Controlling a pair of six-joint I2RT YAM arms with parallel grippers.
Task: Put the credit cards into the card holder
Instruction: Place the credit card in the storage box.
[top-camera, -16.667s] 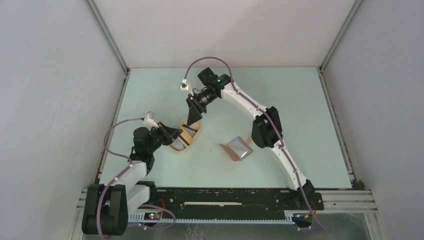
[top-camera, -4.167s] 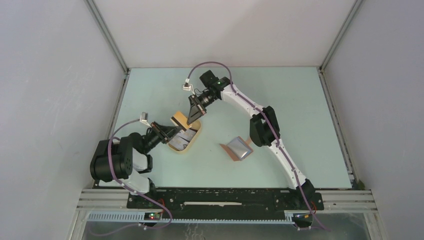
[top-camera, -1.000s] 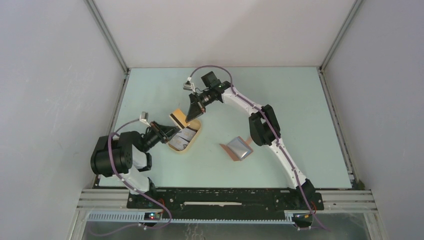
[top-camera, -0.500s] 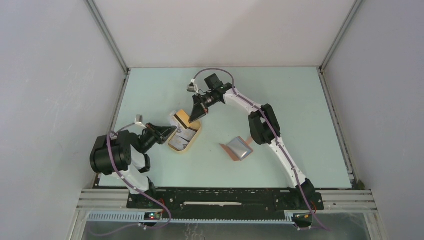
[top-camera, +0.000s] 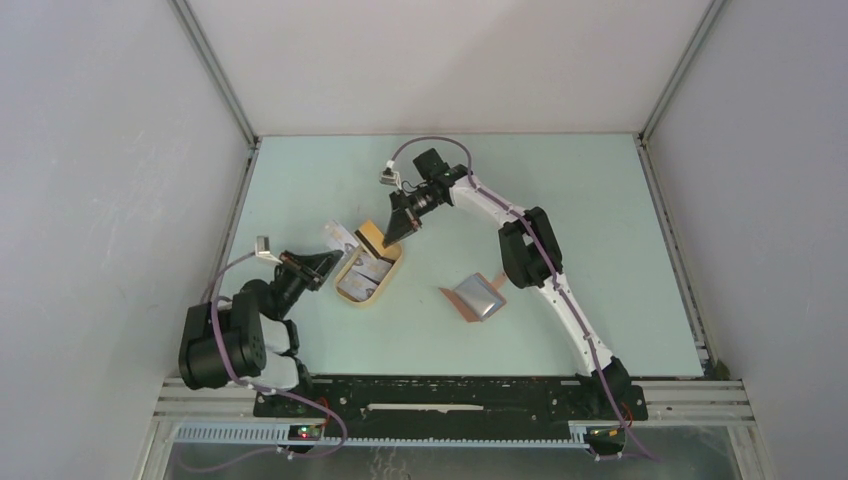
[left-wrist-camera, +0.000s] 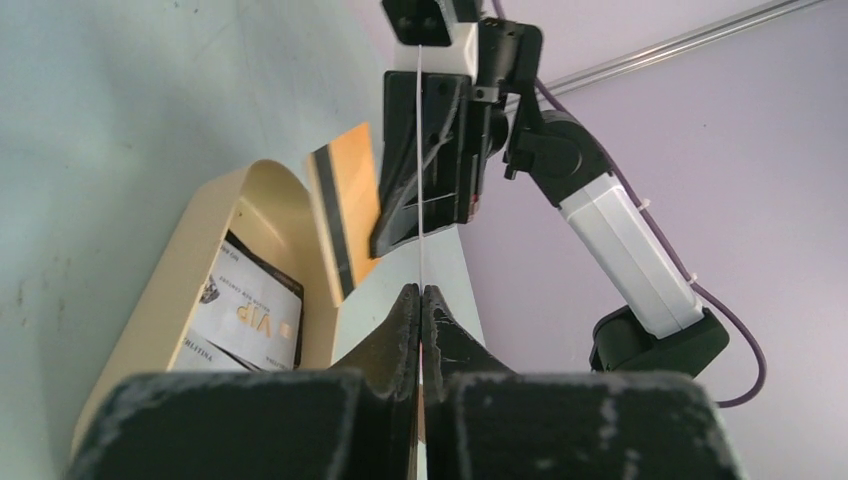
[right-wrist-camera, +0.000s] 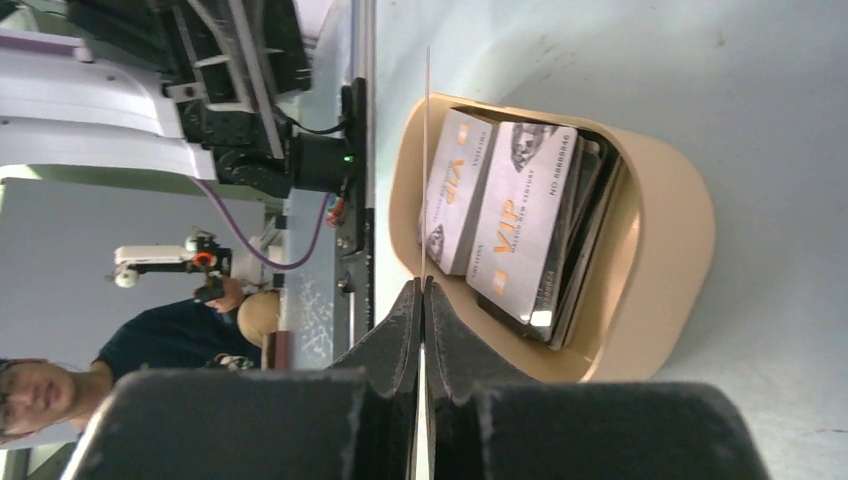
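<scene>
My right gripper (top-camera: 397, 232) is shut on an orange-yellow credit card (top-camera: 371, 238) with a dark stripe, held on edge over the far end of the pale tan tray (top-camera: 352, 297). The left wrist view shows this orange card (left-wrist-camera: 345, 215) beside the tray wall (left-wrist-camera: 190, 270). My left gripper (top-camera: 318, 262) is shut on a white credit card (top-camera: 338, 237) at the tray's left side; that white card (left-wrist-camera: 420, 150) is edge-on between the shut left gripper (left-wrist-camera: 421, 290). More credit cards (right-wrist-camera: 525, 215) lie stacked in the tray (right-wrist-camera: 670, 220). The reddish-brown card holder (top-camera: 477, 297) lies open to the right.
The right gripper (right-wrist-camera: 421, 283) shows its card edge-on (right-wrist-camera: 427, 160). Grey walls and metal posts enclose the pale green table (top-camera: 590, 230). The arm bases and a black rail (top-camera: 450, 395) run along the near edge.
My left gripper has drawn back to the left with the white card, lifting it out of the tray. My right gripper has shifted slightly right with the orange card.
</scene>
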